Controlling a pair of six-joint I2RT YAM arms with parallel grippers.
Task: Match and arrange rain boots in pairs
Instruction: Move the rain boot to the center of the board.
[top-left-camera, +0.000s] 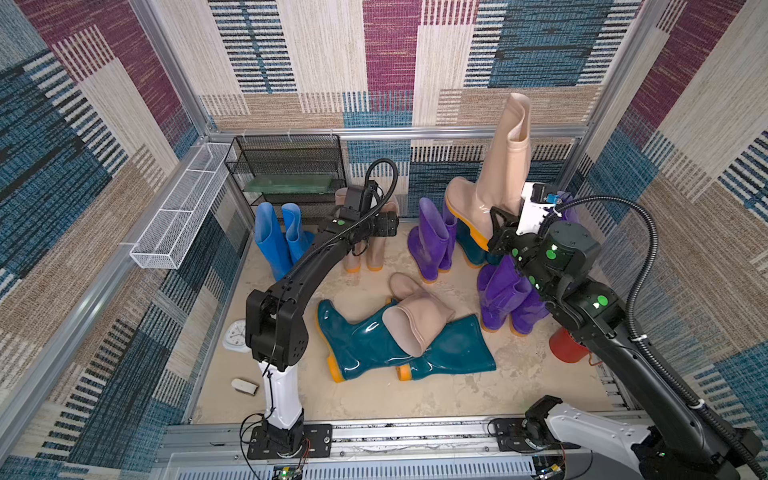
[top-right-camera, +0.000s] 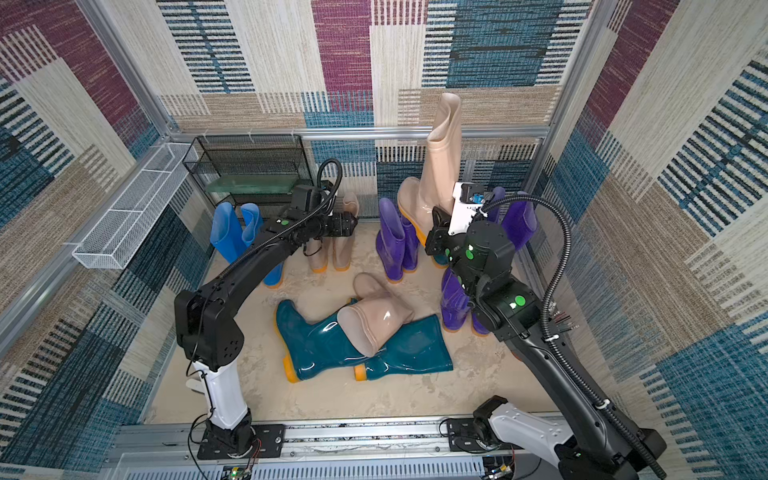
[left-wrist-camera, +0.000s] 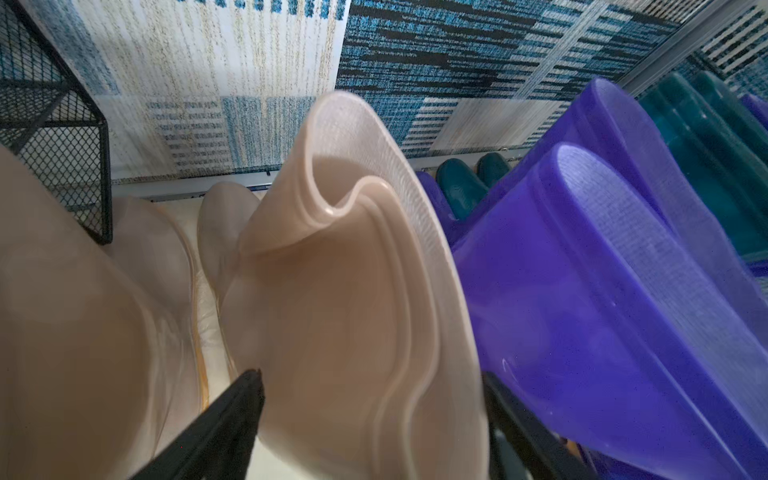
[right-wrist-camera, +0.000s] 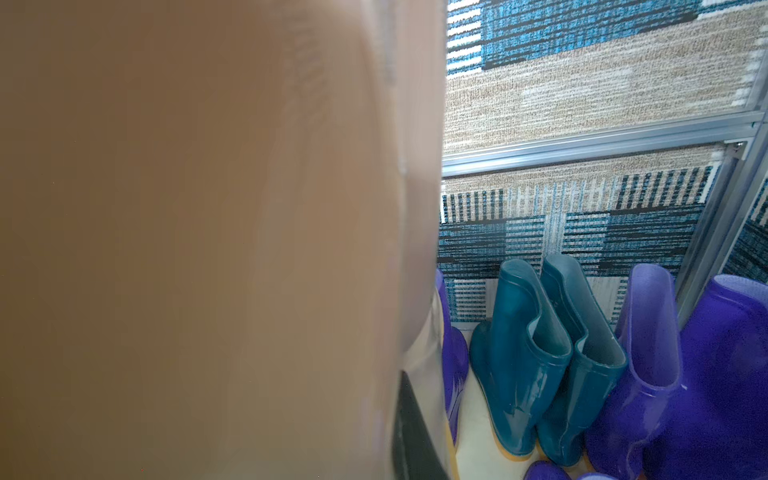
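The right gripper (top-left-camera: 497, 227) is clamping the heel end of a lifted beige-pink boot (top-left-camera: 500, 166), which is hanging tilted in the air with its shaft pointing up past the back rail. The left gripper (top-left-camera: 390, 226) is reaching over the top of a standing beige-pink boot (top-left-camera: 376, 254) beside its twin (top-left-camera: 353, 261), near the black wire-mesh rack (top-left-camera: 286, 160). A blue pair (top-left-camera: 276, 239), one purple pair (top-left-camera: 432, 245) and a second purple pair (top-left-camera: 505, 301) are standing upright. Two dark teal boots (top-left-camera: 361, 345) are lying on the floor, with a fallen beige-pink boot (top-left-camera: 415, 318) lying across them.
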